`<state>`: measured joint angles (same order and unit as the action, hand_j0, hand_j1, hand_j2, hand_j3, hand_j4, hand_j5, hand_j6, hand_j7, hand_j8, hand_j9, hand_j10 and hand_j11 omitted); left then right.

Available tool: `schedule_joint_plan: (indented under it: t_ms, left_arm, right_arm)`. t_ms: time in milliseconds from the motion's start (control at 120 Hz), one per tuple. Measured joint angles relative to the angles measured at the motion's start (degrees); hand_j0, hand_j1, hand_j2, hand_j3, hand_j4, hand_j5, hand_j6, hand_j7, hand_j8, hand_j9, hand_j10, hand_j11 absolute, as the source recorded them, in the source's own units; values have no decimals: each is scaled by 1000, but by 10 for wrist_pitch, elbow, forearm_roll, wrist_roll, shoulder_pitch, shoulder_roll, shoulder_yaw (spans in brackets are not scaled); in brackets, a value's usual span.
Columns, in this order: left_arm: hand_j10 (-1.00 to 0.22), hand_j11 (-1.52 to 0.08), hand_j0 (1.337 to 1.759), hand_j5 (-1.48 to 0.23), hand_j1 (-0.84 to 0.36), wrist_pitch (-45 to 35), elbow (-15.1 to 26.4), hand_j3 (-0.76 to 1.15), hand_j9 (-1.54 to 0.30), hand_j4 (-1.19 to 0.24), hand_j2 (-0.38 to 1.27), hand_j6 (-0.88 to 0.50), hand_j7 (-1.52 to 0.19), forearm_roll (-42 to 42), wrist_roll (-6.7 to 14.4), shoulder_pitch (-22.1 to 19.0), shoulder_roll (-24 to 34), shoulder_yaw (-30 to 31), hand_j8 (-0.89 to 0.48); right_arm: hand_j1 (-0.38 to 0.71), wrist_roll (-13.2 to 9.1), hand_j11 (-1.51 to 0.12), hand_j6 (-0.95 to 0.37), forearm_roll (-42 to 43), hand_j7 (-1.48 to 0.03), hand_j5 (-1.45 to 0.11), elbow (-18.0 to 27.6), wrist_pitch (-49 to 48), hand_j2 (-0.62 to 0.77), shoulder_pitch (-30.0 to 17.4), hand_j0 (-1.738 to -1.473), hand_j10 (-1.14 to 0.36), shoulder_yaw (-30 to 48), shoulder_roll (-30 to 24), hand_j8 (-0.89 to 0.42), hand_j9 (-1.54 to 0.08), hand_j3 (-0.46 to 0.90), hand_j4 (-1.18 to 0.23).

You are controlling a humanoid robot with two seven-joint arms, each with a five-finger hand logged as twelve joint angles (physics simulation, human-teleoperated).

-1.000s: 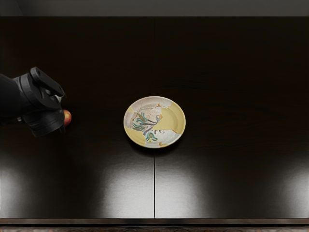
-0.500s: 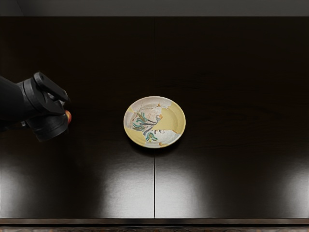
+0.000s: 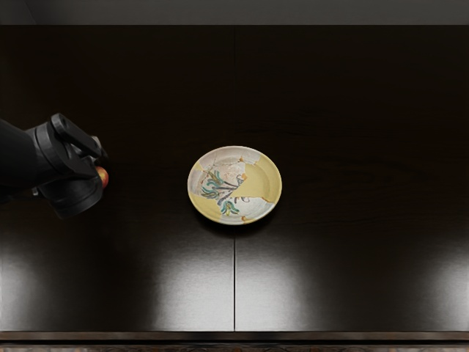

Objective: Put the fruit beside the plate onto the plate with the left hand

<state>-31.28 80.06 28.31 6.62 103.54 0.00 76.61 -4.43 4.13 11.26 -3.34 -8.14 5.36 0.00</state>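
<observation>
1. The black left hand [image 3: 69,180] reached in from the left edge on its dark arm and sat low over the bench, well left of the plate. Its bulk hid its own grip, so I could not tell whether it was spread or closed.
2. A small round orange-red fruit [image 3: 102,177] showed only as a sliver at the hand's right edge, touching it or just under it. It was on the bench side, well apart from the plate.
3. The round yellow and white ceramic plate [image 3: 267,176], painted with green and blue leaves, lay flat near the middle.
4. The glossy dark wooden bench [image 3: 352,242] had a thin seam running from the plate to the front edge and pale glare patches near the front.
5. A dull grey strip of room ran beyond the far edge.
</observation>
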Motion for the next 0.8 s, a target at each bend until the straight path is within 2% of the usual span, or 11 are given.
schedule_joint_plan:
  t_ms: [800]
  left_arm:
    - [-413, -537, 1658, -537, -147, -3, 0, 0, -537, -413, 83, -414, -537, -2, 0, -5, 0, -13, -414]
  right_arm:
    - [-329, 0, -22, -17, 0, -22, -22, 0, 0, -4, 0, -1658, -17, 0, 0, -17, -22, 0, -17]
